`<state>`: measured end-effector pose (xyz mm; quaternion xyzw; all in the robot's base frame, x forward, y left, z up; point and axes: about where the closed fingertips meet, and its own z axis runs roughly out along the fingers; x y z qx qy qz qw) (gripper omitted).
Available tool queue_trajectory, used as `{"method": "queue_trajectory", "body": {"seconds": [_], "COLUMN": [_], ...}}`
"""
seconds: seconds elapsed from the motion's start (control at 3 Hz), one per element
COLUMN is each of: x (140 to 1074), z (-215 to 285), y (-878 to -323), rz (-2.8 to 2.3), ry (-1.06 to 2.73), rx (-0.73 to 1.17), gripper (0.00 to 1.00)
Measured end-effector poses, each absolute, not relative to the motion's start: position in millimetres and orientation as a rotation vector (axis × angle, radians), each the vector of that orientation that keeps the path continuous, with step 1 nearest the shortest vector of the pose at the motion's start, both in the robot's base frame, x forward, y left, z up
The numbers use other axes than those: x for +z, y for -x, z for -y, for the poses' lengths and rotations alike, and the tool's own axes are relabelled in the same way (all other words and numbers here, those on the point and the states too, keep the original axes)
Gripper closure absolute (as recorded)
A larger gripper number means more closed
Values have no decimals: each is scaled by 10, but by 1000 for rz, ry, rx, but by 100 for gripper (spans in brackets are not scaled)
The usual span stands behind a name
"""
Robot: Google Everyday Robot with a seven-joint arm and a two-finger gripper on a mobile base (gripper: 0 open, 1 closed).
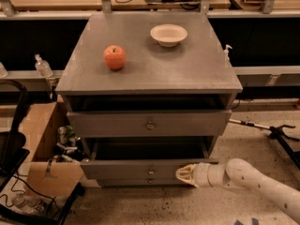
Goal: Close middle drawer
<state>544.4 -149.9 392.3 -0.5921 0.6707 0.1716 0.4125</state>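
Note:
The middle drawer [126, 168] is a wide grey drawer with a low front panel and a small round knob [151, 171]. It stands pulled out of the grey cabinet [150, 74], its dark bare box open above the panel. My gripper [183, 174], cream-tipped on a white arm coming from the lower right, is shut and empty. Its tip is at the right part of the drawer's front panel, right of the knob.
The taller-fronted drawer [149, 123] above is slightly out. An apple [115, 57] and a white bowl [168, 34] sit on the cabinet top. A cardboard box [42, 149] with clutter stands at the left. A black stand leg [276, 131] lies at the right.

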Motion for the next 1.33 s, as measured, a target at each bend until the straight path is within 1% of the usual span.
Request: {"method": "queue_trajectory", "body": {"seconds": [0.33,0.67,1.0,1.33], "x": [3974,3974,3952,3951], "z": [1664,1666,1789,1788], "y": [-5767,-5758,-6174,-6173], "rz": [-1682,-1682,-1690,-1690], "ry": [1471,1471,1447,1447], "rx": [396,396,386,386], "gripper": [100,100,100,100]}}
